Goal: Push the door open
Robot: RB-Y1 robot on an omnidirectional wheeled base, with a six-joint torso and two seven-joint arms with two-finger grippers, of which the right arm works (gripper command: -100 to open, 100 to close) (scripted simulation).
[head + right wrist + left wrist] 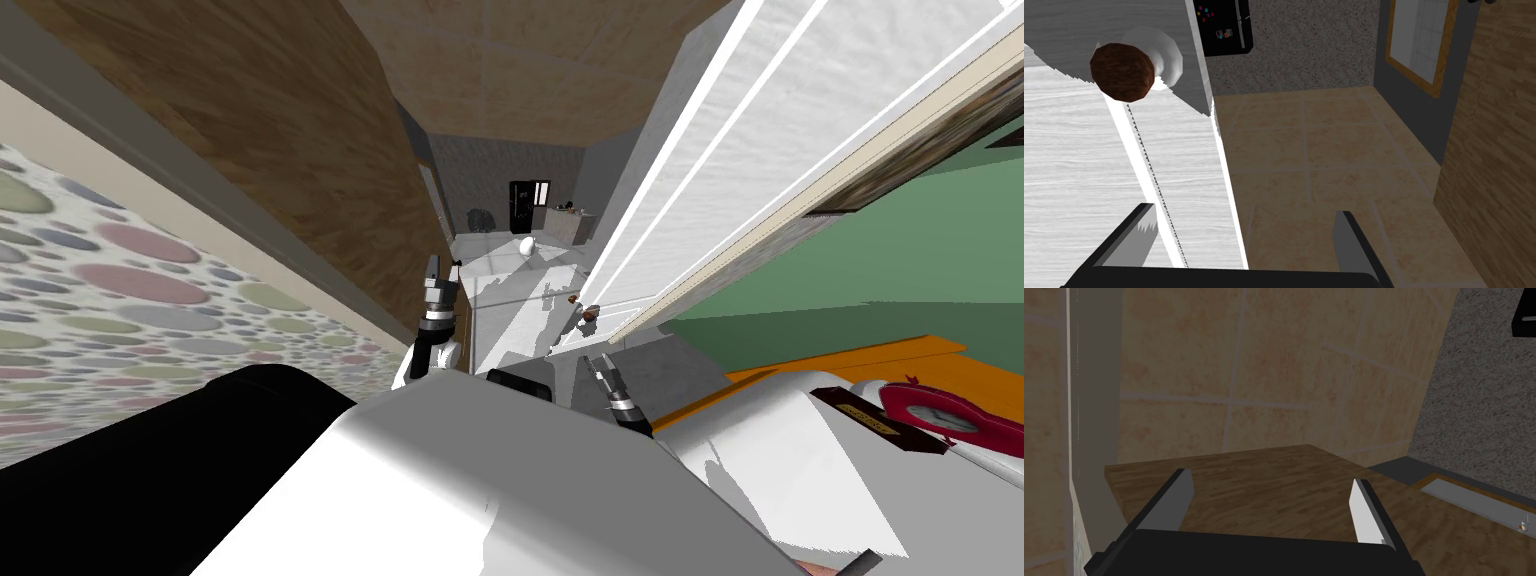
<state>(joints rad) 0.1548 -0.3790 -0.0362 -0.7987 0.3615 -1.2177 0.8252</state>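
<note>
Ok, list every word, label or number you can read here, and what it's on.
No text here can be read.
fridge: coloured stickers and a small note, too small to read.
dark box: gold label, too blurred to read.

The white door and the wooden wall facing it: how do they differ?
The door is white, faintly grained, with a brown knob; the wooden wall is plain brown planks. The right jaws stand open at the door's edge, the left jaws open by the wooden wall. Both border the tiled floor.
</note>
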